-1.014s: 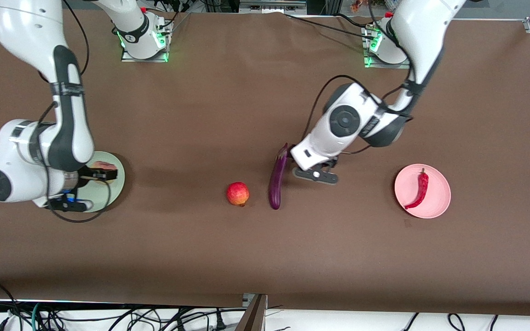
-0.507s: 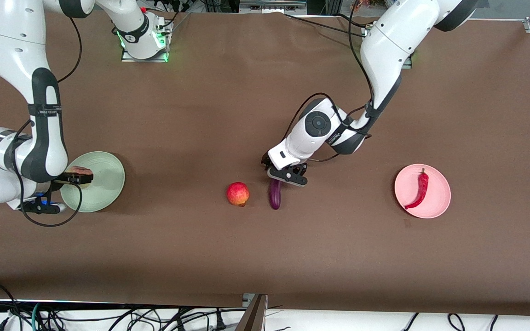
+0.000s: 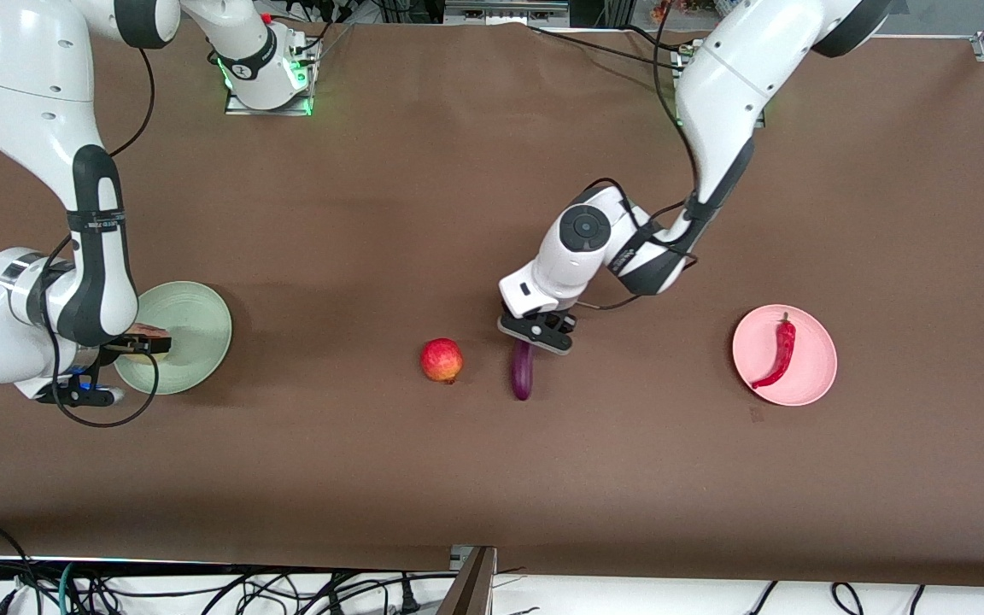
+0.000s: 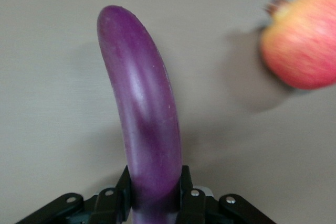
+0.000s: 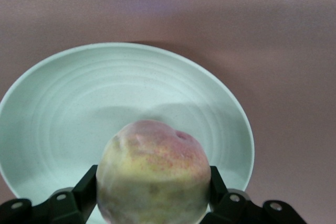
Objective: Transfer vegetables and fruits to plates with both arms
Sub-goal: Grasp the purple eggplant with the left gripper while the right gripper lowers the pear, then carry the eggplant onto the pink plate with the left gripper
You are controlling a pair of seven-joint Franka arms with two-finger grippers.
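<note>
My left gripper [image 3: 535,335] [image 4: 155,187] is shut on the stem half of the dark-purple eggplant [image 3: 523,376] [image 4: 142,103], which points toward the front camera; I cannot tell whether it is off the table. The red-orange apple-like fruit [image 3: 442,360] [image 4: 304,40] lies beside it, toward the right arm's end. The pale yellow-pink peach [image 3: 144,331] [image 5: 155,177] is clamped in my shut right gripper [image 3: 146,344] [image 5: 154,188] over the edge of the mint green plate [image 3: 193,329] [image 5: 79,108]. A red chili pepper [image 3: 778,354] lies on the pink plate [image 3: 812,380].
The brown table [image 3: 355,213] reaches wide around both plates. Cables and a table edge [image 3: 287,564] run along the side nearest the front camera. The arm bases [image 3: 266,81] stand along the table's edge farthest from that camera.
The left gripper came down over the eggplant and closed on it; the eggplant's free end shifted slightly toward the left arm's end. The right gripper carried the peach from over the plate's middle to its edge.
</note>
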